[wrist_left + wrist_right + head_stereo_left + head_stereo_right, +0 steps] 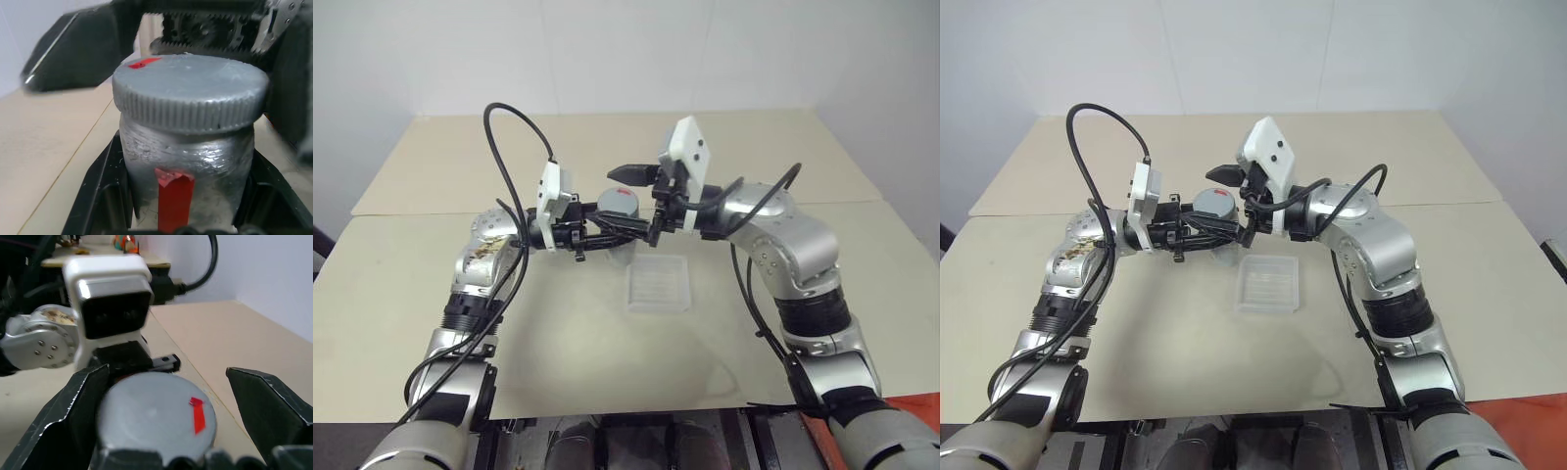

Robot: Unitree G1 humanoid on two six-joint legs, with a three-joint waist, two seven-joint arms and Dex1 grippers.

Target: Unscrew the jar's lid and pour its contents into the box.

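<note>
My left gripper (625,235) is shut on the jar (188,161), a small clear cylinder with a red stripe, and holds it upright above the table. The grey ribbed lid (190,93) with a red mark sits on the jar. My right gripper (167,374) is open, level with the lid, with one black finger (63,421) on one side of the lid and the other at a gap from it. The box (659,284), a shallow clear tray, lies on the table just below and to the right of the jar. The contents are hidden inside the jar.
The beige table (460,176) reaches back to a white wall. Black cables (509,137) loop up from both wrists. At the front right corner of the table is a red edge (915,406).
</note>
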